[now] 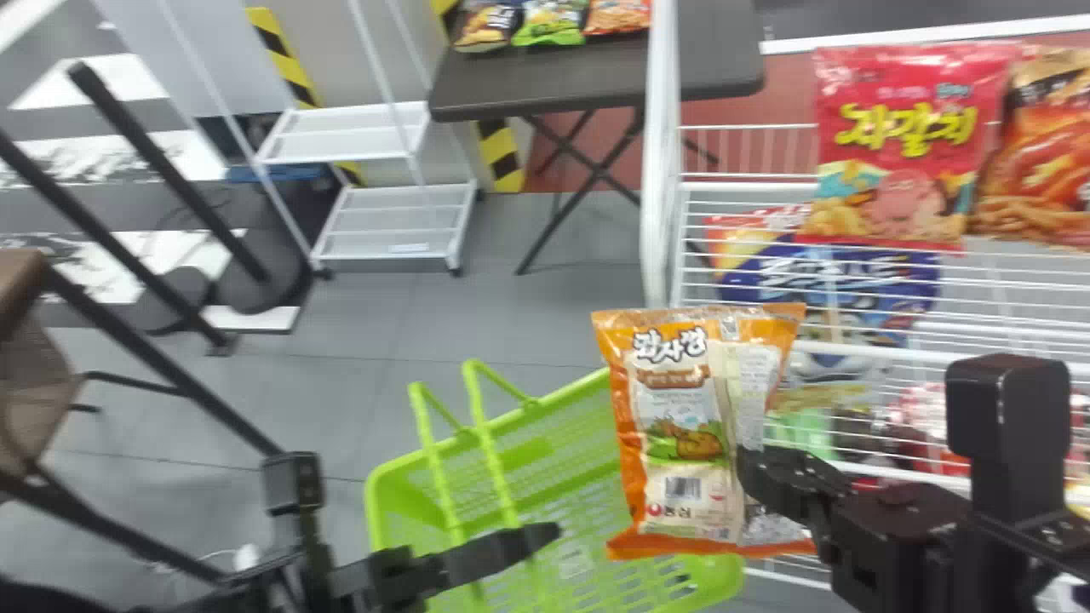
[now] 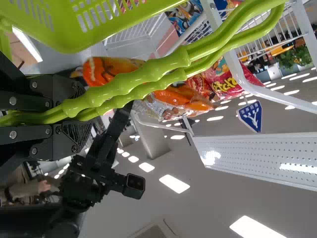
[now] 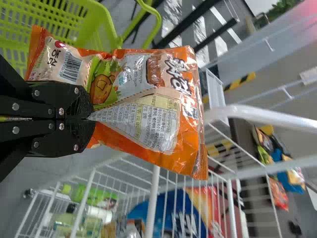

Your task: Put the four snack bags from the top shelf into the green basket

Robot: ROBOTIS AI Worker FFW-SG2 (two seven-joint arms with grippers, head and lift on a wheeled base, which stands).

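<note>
My right gripper [image 1: 749, 481] is shut on the side of an orange snack bag [image 1: 681, 426], which hangs upright in front of the basket's right end. In the right wrist view the gripper [image 3: 89, 119] pinches the wrinkled back of the bag [image 3: 143, 119]. My left gripper [image 1: 528, 545] holds the two handles of the green basket [image 1: 553, 443]; in the left wrist view the gripper [image 2: 74, 116] is shut around the handles [image 2: 148, 74]. On the top shelf at the right stand a red snack bag [image 1: 911, 145] and an orange-red one [image 1: 1043, 153].
The white wire rack [image 1: 741, 183] rises at the right, with a blue bag [image 1: 839, 277] and other goods on lower levels. Its white post [image 1: 660, 170] stands just behind the held bag. A dark table [image 1: 588, 77] with snacks and a white shelf cart [image 1: 392, 221] are farther back.
</note>
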